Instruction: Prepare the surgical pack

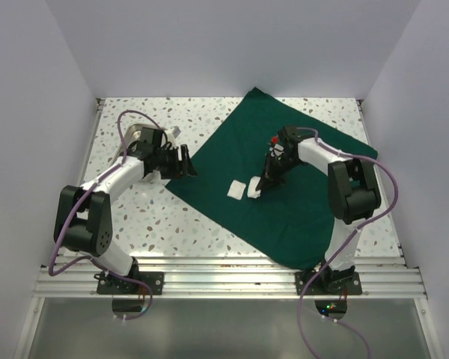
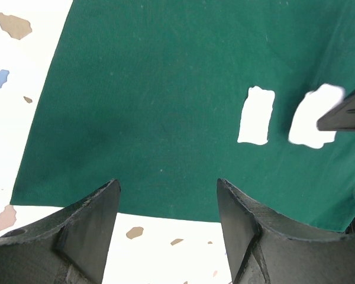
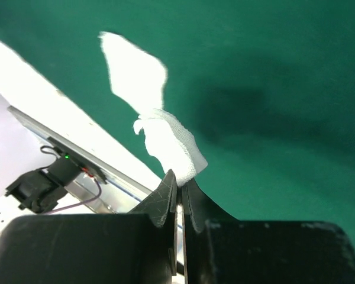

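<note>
SURGICAL PACK TAKES SHAPE: The right gripper [image 3: 178, 183] clenches its jaws on a white gauze square [image 3: 165, 139], the cloth bunched at the pinch above the dark green surgical drape [image 1: 284, 149]. The drape lies spread flat and cornerwise across the middle and right of the speckled table [image 1: 135, 217], one corner at the far edge and another close to the near edge. A second gauze square [image 1: 236, 189] rests just beside the first, near the drape's centre. The left gripper [image 2: 165, 195] hovers at the drape's left edge, jaws wide apart with nothing between them. What may be a small metal tray [image 1: 138, 136] sits near the table's far-left corner, partly hidden by the left arm. The step in hand appears to be arranging gauze on the drape before any folding. The next move likely calls for setting this square down flat, without dragging the fabric beneath.
</note>
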